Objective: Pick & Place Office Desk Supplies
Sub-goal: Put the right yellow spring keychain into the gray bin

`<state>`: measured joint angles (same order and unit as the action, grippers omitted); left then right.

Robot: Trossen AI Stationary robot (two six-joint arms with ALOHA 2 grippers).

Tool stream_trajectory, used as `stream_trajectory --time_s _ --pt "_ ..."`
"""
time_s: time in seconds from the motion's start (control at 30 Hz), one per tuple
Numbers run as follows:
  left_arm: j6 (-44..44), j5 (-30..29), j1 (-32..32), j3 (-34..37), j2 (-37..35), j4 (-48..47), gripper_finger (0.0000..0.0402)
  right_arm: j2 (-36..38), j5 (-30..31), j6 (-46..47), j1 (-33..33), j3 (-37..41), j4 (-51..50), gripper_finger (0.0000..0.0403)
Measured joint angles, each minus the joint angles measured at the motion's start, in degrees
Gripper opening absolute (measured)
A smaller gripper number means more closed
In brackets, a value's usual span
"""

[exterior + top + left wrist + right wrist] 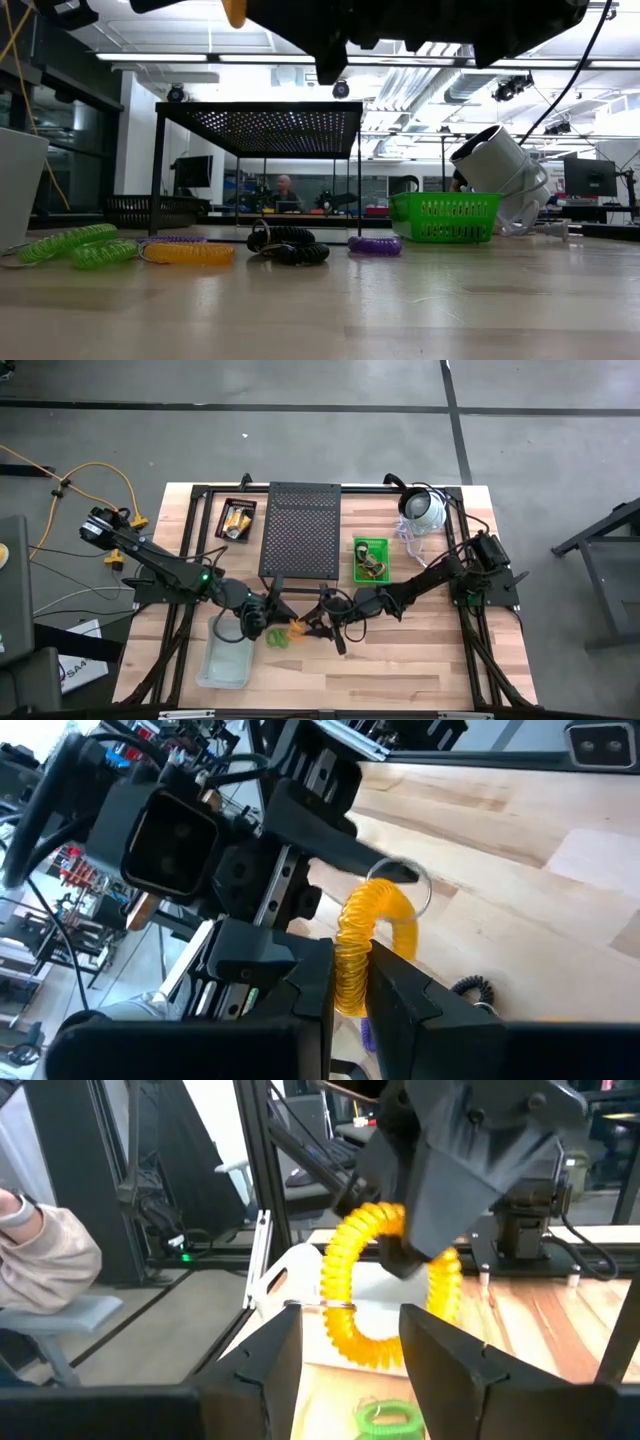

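A yellow spiral coil loop [350, 1295] with a metal ring [405, 880] hangs above the table's near middle, and my left gripper [350, 965] is shut on it. My right gripper [350, 1355] faces it from the right, open, a finger on either side of the coil's lower bend; whether they touch it I cannot tell. In the high view the left gripper [275, 612] and the right gripper [318, 622] meet nose to nose. On the table below lie green coils [70, 245], another yellow coil [190, 253], a black coil [290, 247] and a purple coil [375, 244]. My left gripper pinches the yellow coil between its two fingers at one stretch of the loop [352, 990]. The fingers come nearly level from the table's left. The rest of the loop curves out beyond the fingertips, lifted clear of the table.
A clear bin [225, 655] stands near the front left. A black mesh stand [300, 530] fills the far middle, with a black tray of yellow packets [238, 520] to its left and a green basket [370, 560] to its right. A white dome device [425, 510] sits far right.
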<state>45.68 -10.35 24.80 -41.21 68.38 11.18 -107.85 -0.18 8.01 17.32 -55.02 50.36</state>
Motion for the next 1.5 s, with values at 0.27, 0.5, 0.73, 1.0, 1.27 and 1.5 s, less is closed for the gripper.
stream_trajectory --time_s 0.27,0.5,0.73,1.0,1.27,1.5 --pt "-0.01 -2.04 2.79 0.0 -0.02 -0.08 0.0037 0.0 -0.12 2.91 0.81 -0.01 -0.63 0.0155" --pt "-0.11 -7.75 5.77 0.0 -0.04 -1.19 0.0037 0.0 -0.01 2.93 1.99 0.02 -3.03 0.0154" --pt "-18.13 -21.19 13.75 0.0 -2.36 -13.65 0.0037 0.0 0.22 6.89 3.15 0.02 -4.46 0.0154" --pt "-38.42 -35.76 30.57 0.0 -6.27 -19.56 0.0037 -0.02 1.51 6.81 4.29 0.02 -7.89 0.0153" --pt "-47.1 -44.11 43.02 0.0 -8.57 -19.76 0.0037 -0.02 1.98 6.78 4.46 0.02 -8.58 0.0153" --pt "-49.59 -47.09 44.75 0.0 -8.55 -21.39 0.0037 -0.02 1.98 6.78 4.45 0.02 -8.59 0.0153"
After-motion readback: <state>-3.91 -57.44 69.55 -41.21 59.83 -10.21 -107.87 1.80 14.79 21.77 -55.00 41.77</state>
